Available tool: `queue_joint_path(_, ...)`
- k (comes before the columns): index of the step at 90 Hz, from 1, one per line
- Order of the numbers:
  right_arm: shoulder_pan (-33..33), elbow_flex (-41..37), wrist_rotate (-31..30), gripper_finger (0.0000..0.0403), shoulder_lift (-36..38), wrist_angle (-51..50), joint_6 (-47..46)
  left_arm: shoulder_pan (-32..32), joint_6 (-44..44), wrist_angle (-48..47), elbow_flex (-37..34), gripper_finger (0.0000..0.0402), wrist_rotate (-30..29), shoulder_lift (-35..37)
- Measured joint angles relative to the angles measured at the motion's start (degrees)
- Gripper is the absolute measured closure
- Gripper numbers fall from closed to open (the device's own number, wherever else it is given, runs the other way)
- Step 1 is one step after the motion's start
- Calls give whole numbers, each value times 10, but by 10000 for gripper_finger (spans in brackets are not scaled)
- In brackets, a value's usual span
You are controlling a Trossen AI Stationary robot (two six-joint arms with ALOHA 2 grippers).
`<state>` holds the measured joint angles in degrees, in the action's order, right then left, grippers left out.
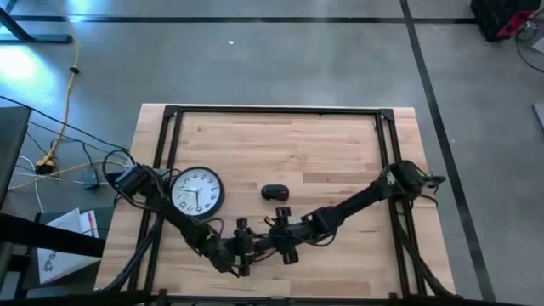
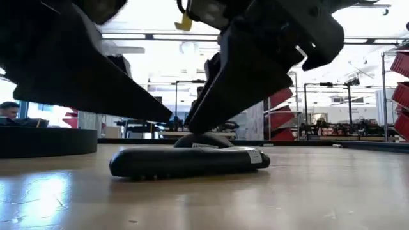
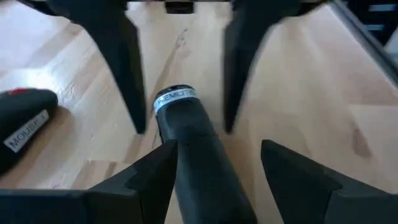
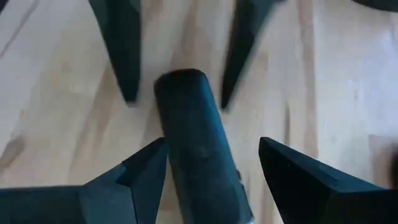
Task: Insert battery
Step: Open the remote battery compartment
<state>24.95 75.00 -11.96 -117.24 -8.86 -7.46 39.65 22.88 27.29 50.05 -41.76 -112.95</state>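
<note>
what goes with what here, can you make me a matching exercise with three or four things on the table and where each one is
Things:
1. wall clock
2. mouse
3. remote
4. left gripper

Places:
A. at one end of the remote, fingers open
B. flat on the table between both grippers
C. table centre, right of the clock
D. left part of the table

Pairs: 1-D, 2-C, 3-B, 4-A

One clock (image 1: 197, 190), one mouse (image 1: 274, 193), one remote (image 2: 188, 161)
</note>
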Motion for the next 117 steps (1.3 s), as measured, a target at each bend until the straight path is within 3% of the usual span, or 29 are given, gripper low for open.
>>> queue_joint_path(40,-1,0,22,178,-3,-46,20,-30,41,34,22,187,-8,-48)
queue_joint_path(56,-21,0,84,178,-2,-56,22,-29,40,23,22,187,6,-49)
queue_joint_path(69,-28,-11,91,178,0,-45,45,-24,40,22,22,187,0,-49)
queue_joint_path(80,-29,-32,119,178,6,-8,45,-9,49,22,22,187,-20,-49)
queue_joint_path(91,-24,-69,107,178,23,39,49,11,59,21,22,187,-47,-49)
queue_joint_path(108,-19,-158,98,178,26,221,32,19,73,21,22,187,-53,-49)
queue_joint_path(117,-3,-195,57,178,25,295,18,19,73,21,22,187,-54,-49)
